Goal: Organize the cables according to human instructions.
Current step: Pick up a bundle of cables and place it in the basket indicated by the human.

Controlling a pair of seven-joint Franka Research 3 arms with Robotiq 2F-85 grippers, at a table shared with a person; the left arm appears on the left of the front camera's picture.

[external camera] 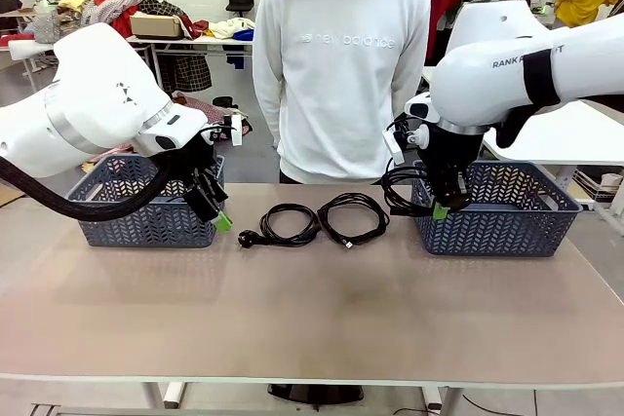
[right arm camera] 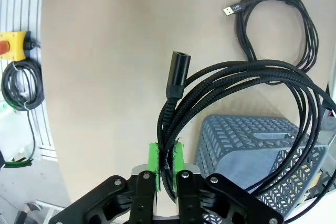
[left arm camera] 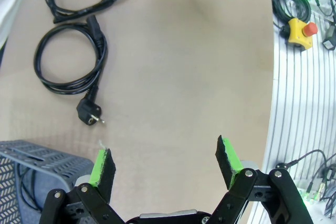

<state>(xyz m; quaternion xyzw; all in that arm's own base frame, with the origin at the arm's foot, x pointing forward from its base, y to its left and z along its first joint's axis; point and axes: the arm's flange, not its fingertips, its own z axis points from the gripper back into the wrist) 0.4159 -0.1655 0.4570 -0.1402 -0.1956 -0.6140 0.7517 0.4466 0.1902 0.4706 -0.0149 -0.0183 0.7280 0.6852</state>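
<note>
Right gripper (external camera: 441, 209) first: its green pads are pinched tight on a bundle of black braided cable (external camera: 400, 192), and in the right wrist view the strands run straight up between the two pads of that claw (right arm camera: 165, 153). The held cable (right arm camera: 236, 77) fans out in long loops, one round black plug end sticking up from the bunch. It hangs off the tabletop (external camera: 312, 309), at the left wall of the blue-grey plastic lattice basket (external camera: 507, 231) that sits at the far right of the tabletop. The wrist camera shows that basket (right arm camera: 236, 140) right under the loops.

Over to the left gripper (external camera: 216, 213): jaws spread wide, nothing between them, hovering just beside the near right corner of a second blue-grey lattice basket (external camera: 146, 221) at the far left. The left wrist view confirms it, with the claw (left arm camera: 163, 153) gaping over bare tabletop and the basket's corner (left arm camera: 37, 161) beside one finger.

Between the baskets, near the middle of the far edge, two more coils lie flat and just beside each other: a thin black cord with a chunky round mains plug (external camera: 288, 224), seen up close here (left arm camera: 71, 59), and a thin black coiled cable with a small metal-tipped connector (external camera: 353, 216), seen from the right wrist too (right arm camera: 278, 30).

A person in a white sweatshirt (external camera: 341, 65) stands at the far edge.
</note>
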